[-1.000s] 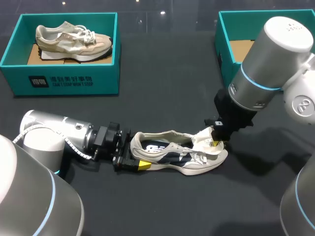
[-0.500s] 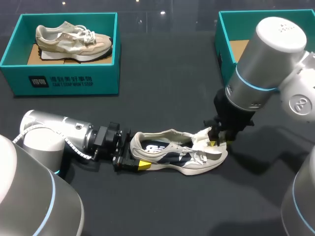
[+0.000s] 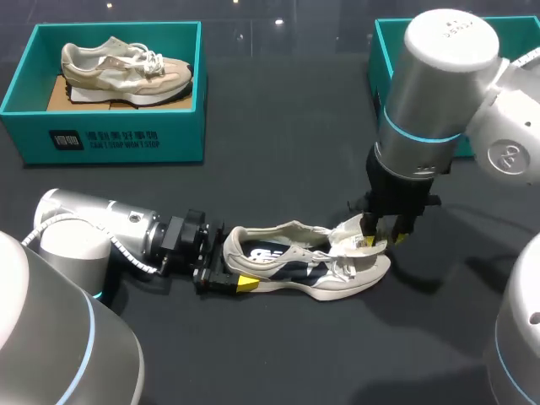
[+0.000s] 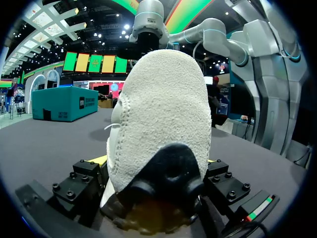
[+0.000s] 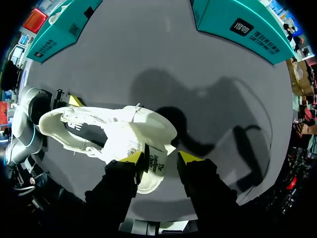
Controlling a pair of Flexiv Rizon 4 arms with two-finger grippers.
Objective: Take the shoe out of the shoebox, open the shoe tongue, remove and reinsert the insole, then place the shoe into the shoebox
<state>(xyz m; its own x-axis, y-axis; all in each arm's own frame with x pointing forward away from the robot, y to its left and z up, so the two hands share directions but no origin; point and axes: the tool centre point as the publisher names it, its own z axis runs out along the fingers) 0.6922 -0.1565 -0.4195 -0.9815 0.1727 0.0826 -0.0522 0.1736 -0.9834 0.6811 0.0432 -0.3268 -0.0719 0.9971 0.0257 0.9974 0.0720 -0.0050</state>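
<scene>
Shoe [image 3: 304, 266] flat on dark table [image 3: 278, 126], shoebox [image 3: 380, 93] apart.

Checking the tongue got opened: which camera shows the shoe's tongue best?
The right wrist view: the tongue sits in plain sight, label showing. The head view has it half hidden by the right gripper; the left wrist view shows only the heel.

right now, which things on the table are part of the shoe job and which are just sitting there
Part of the job:
- white shoe, heel held in the left gripper
- its tongue, at the right gripper
- right shoebox, likely its box

Just sitting there:
- left shoebox
- beige shoe inside it
</scene>
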